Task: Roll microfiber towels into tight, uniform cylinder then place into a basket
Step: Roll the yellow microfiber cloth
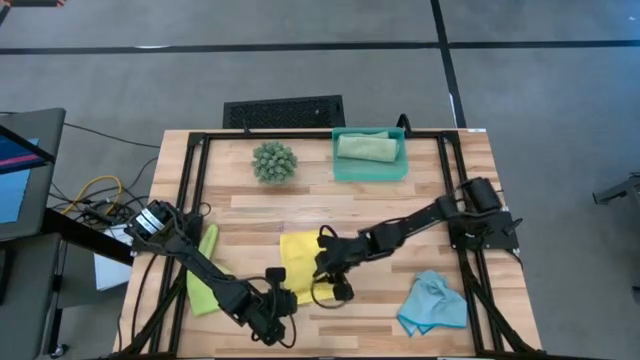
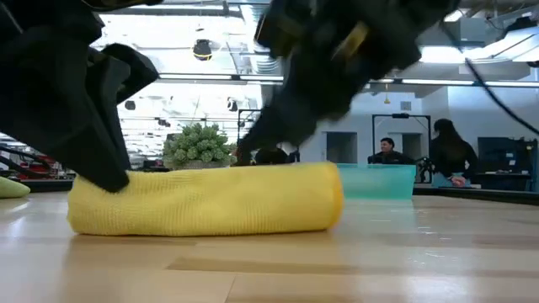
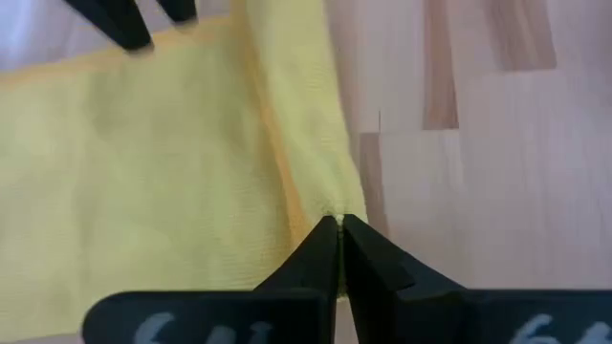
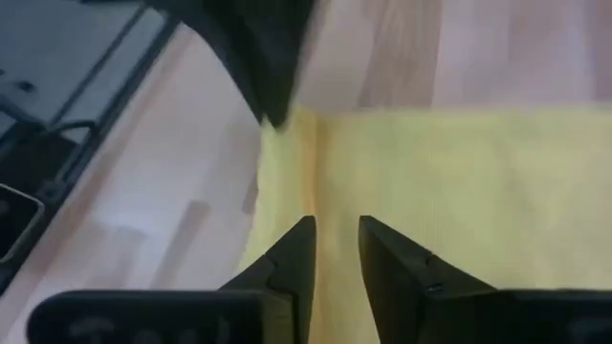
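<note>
Wooden table (image 1: 400, 215), left gripper (image 3: 339, 229) pinching yellow towel (image 1: 300, 262)

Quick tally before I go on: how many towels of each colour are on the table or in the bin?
Sage green microfiber towel, rolled, in the teal plastic bin: 1
Lime green microfiber towel: 1
Yellow microfiber towel: 1
Light blue microfiber towel: 1
Total: 4

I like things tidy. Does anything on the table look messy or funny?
Yes. The light blue towel lies crumpled near the table's front right corner, not flat. The lime green towel is bunched lengthwise at the left edge. The yellow towel is only partly rolled.
</note>
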Controlling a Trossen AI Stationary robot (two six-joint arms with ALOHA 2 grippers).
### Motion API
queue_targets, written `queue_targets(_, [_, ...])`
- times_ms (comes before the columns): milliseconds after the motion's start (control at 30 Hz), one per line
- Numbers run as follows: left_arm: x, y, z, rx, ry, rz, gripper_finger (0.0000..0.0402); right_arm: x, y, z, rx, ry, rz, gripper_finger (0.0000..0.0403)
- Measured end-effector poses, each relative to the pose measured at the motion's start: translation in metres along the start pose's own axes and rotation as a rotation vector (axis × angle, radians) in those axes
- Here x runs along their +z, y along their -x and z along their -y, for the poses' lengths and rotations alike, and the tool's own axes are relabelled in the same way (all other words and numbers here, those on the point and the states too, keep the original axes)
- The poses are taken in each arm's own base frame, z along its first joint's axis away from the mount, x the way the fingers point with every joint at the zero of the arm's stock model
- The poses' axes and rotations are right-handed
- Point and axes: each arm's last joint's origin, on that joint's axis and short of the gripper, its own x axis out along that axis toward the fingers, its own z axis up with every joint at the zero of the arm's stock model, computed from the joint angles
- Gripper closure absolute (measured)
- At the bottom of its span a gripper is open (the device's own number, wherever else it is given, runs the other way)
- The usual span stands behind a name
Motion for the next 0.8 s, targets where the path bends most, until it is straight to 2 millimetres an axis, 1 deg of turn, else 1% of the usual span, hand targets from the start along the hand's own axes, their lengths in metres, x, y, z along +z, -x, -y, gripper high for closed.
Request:
queue_targets(67, [0.0,0.0,0.0,0.002,0.0,0.001,0.0399,0.004,0.009,-0.013,-0.052,0.049,-0.002,0.0311])
queue_targets(167, [0.0,0.0,0.0,0.007,0.001,0.005,0.0398,0.007,0.013,-0.029,-0.048,0.078,0.006,0.032])
queue_targets(267, [0.0,0.0,0.0,0.009,0.002,0.007,0.0398,0.0,0.007,-0.04,-0.006,0.069,-0.015,0.0324])
queue_targets(367, [0.0,0.0,0.0,0.009,0.005,0.008,0.0399,-0.009,-0.006,-0.042,0.001,0.068,-0.03,0.0321])
queue_targets(433, [0.0,0.0,-0.001,0.01,0.012,0.007,0.0399,-0.014,-0.012,-0.039,-0.004,0.063,-0.041,0.0309])
queue_targets(533, [0.0,0.0,-0.001,0.011,0.025,0.004,0.0399,-0.02,-0.017,-0.033,-0.018,0.052,-0.076,0.0277])
queue_targets(667, [0.0,0.0,-0.001,0.011,0.025,0.003,0.0399,-0.023,-0.015,-0.028,-0.034,0.01,-0.129,0.0225])
queue_targets(800, [0.0,0.0,-0.001,0.011,0.024,0.002,0.0399,-0.023,-0.012,-0.031,-0.017,-0.003,-0.141,0.0189])
